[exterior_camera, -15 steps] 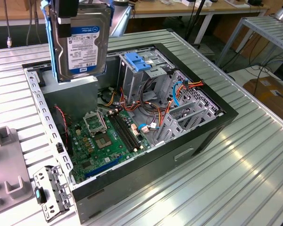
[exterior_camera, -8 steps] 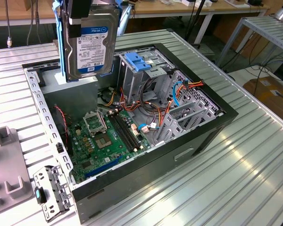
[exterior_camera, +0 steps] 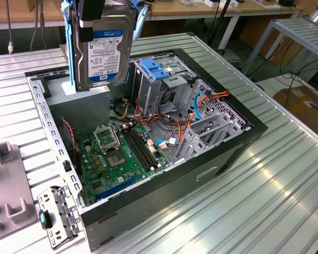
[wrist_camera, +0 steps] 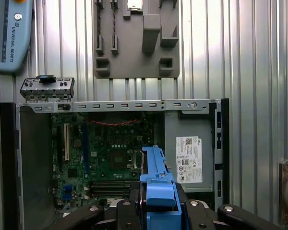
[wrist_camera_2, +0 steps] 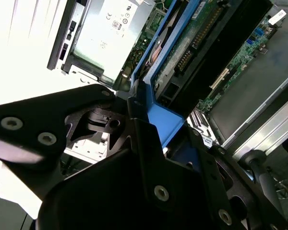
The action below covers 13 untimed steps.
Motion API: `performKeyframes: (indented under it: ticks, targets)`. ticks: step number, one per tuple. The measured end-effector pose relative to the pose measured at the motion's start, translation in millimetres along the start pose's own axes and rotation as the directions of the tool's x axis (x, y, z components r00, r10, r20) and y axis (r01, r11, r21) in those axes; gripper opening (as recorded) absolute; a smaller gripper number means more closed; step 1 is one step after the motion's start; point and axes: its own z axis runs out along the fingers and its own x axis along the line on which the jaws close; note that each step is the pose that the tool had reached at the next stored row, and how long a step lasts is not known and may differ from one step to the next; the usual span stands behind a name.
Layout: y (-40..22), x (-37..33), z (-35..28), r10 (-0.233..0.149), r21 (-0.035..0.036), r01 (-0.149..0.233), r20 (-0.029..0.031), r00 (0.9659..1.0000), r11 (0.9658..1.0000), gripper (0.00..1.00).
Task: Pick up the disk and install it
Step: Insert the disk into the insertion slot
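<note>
The disk (exterior_camera: 107, 53) is held upright with its label showing, clamped from above by the end effector (exterior_camera: 89, 24). It is suspended over the open case (exterior_camera: 222, 153) on the table (exterior_camera: 275, 190), to the exterior view's left of the drive cage (exterior_camera: 161, 87) and its blue handle (exterior_camera: 152, 69). In the first wrist view it is seen edge-on between the black fingers (wrist_camera: 84, 218), with the motherboard (wrist_camera: 105, 158) and grey power supply (wrist_camera: 187, 143) beneath

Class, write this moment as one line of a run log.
hand: shut on disk | disk: held upright in the air over open computer case | install: not yet done
</note>
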Motion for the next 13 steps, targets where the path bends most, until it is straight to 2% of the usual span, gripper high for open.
performKeyframes:
  ticks: [6, 13]
  targets:
    - [-0.2, 0.7, 0.0, 0.0, 0.0, 0.0, 0.0, 1.0, 1.0, 0.37]
    - [-0.6, 15.9, 0.0, 0.0, 0.0, 0.0, 0.0, 1.0, 1.0, 0.37]
